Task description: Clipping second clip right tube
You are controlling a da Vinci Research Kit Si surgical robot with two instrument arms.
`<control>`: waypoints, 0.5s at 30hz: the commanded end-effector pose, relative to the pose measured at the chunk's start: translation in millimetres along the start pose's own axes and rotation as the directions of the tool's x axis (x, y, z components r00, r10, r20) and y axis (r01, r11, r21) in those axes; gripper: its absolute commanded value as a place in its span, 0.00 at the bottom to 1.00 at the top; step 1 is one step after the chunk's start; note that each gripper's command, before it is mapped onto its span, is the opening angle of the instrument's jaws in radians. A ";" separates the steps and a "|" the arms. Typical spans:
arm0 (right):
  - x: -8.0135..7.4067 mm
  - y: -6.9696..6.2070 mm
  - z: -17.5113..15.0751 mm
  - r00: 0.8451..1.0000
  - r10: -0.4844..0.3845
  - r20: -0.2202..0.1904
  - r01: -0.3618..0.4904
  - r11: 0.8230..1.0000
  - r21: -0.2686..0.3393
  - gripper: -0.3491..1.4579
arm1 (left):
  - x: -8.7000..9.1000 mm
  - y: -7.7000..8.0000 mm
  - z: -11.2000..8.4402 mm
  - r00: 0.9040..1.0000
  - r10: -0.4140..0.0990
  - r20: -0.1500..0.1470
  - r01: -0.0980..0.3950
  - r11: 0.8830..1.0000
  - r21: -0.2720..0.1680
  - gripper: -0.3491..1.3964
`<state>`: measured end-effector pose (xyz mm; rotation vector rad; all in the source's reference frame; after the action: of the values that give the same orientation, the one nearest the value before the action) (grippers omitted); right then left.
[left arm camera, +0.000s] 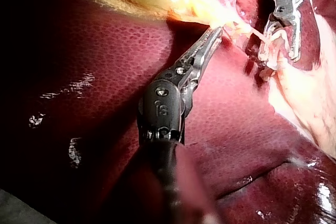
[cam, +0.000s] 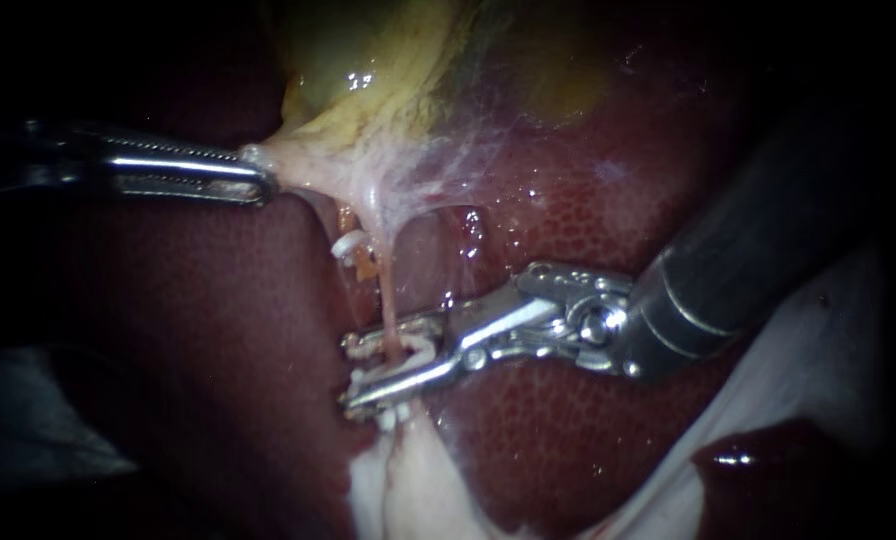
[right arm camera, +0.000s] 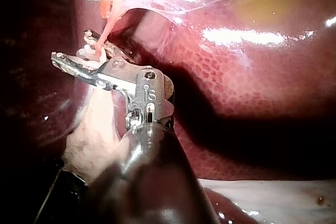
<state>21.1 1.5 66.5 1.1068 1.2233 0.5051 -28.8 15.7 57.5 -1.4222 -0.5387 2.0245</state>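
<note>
Endoscope view, left instrument [cam: 256,183]: it enters from the left edge at upper left. Its jaws are pressed together on pale tissue at the lower edge of the gallbladder [cam: 368,60] and hold it taut toward the left.

From that tissue the right tube [cam: 390,295], a thin pink strand, runs straight down the centre of the frame. A filmy web spreads from it to the right over the liver [cam: 568,200].

Right instrument [cam: 350,375]: its dark shaft comes in from the upper right and its wrist lies right of centre. The jaws reach left and stand apart, one above and one below the tube's lower stretch. Between them sits the loaded clip [cam: 418,347], white, touching both jaws, with the tube passing through it.

Upper clip [cam: 348,244]: white, on a strand just left of the right tube, well above the jaws.

Clearances: bare liver lies open on both sides of the tube. The two instruments are well apart. The lower jaw lies just above a pale tissue mass [cam: 408,480] at bottom centre.

The left wrist view shows the left instrument [left arm camera: 215,35] pinching the yellow-pale tissue, with the right instrument [left arm camera: 278,59] ahead of it.

The right wrist view shows the right instrument [right arm camera: 71,45] with its jaws on either side of the pink tube
</note>
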 end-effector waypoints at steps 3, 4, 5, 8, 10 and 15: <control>0.8 -0.7 -0.1 1.000 0.017 -0.010 -0.017 1.000 0.021 0.44 | 0.0 0.0 0.0 1.000 0.000 0.000 0.000 1.000 0.000 0.00; 1.0 -0.9 -0.1 1.000 0.018 -0.011 -0.018 1.000 0.021 0.43 | 0.0 0.0 0.0 1.000 0.000 0.000 0.000 1.000 0.000 0.00; 1.1 -1.0 -0.2 1.000 0.019 -0.011 -0.019 1.000 0.022 0.43 | 0.0 0.0 0.0 1.000 0.000 0.000 0.000 1.000 0.000 0.00; 1.2 -1.2 -0.5 1.000 0.026 -0.011 -0.026 0.999 0.023 0.40 | 0.0 0.0 0.0 1.000 0.000 0.000 0.000 1.000 0.000 0.00; 1.2 -1.3 -0.7 1.000 0.026 -0.011 -0.026 0.999 0.024 0.37 | 0.0 0.0 0.0 1.000 0.000 0.000 0.000 1.000 0.000 0.00; 1.1 -1.5 -1.3 0.999 0.050 -0.009 -0.050 0.998 0.027 0.19 | 0.0 0.1 0.0 1.000 0.000 0.000 0.000 1.000 -0.002 0.00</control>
<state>19.8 2.2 64.6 1.1617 1.2162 0.5353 -28.8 15.7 57.5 -1.4222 -0.5391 2.0245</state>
